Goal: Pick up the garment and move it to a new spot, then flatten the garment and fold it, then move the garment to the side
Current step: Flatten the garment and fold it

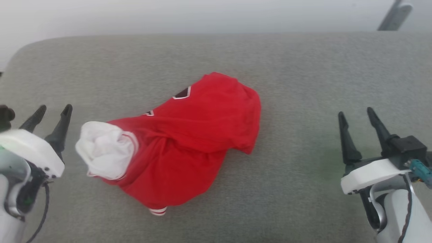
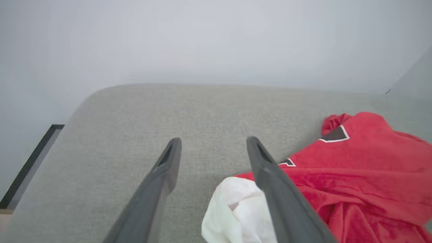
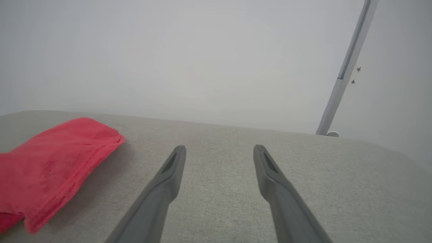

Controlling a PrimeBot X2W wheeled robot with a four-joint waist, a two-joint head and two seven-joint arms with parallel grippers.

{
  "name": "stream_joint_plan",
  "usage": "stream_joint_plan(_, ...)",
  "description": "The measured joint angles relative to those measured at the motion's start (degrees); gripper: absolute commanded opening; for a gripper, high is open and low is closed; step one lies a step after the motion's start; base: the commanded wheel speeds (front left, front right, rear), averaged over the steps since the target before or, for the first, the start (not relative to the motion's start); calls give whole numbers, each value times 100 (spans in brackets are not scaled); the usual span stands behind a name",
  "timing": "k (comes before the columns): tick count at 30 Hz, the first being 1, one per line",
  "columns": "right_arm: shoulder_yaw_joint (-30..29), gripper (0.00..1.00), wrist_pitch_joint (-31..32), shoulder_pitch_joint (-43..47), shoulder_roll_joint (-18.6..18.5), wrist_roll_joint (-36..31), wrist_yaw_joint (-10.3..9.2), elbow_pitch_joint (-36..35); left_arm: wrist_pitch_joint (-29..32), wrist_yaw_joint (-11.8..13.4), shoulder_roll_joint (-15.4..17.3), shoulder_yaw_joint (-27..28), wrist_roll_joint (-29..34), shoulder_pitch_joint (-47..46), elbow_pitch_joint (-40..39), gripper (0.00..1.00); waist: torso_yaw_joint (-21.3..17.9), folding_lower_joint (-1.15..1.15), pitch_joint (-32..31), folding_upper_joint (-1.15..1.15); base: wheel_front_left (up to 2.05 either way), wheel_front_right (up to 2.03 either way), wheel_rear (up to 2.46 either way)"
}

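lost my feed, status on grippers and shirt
Left gripper open, by white sleeve. Right gripper open, well off. Shirt crumpled on cushion. Nothing in the way.

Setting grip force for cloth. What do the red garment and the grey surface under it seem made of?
The garment: thin soft cloth, likely cotton or a blend, matte; it slumps in loose folds, and a stitched hem shows. The grey surface: woven upholstery fabric, matte; fine speckled weave, rounded corners, perhaps padded.
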Motion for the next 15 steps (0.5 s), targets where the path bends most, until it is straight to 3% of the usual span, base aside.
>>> stream_joint_plan(9, 679, 100, 252, -13, -189, 168, 0, -53, -1710, 110, -296, 64, 524, 800, -514, 100, 482, 0, -123, 0, 0, 0, 0)
stream_joint_plan(15, 1240, 100, 632, -139, -331, 454, 0, -75, -2086, 203, -691, 231, 589, 1176, -546, 100, 770, 0, -162, 0, 0, 0, 0)
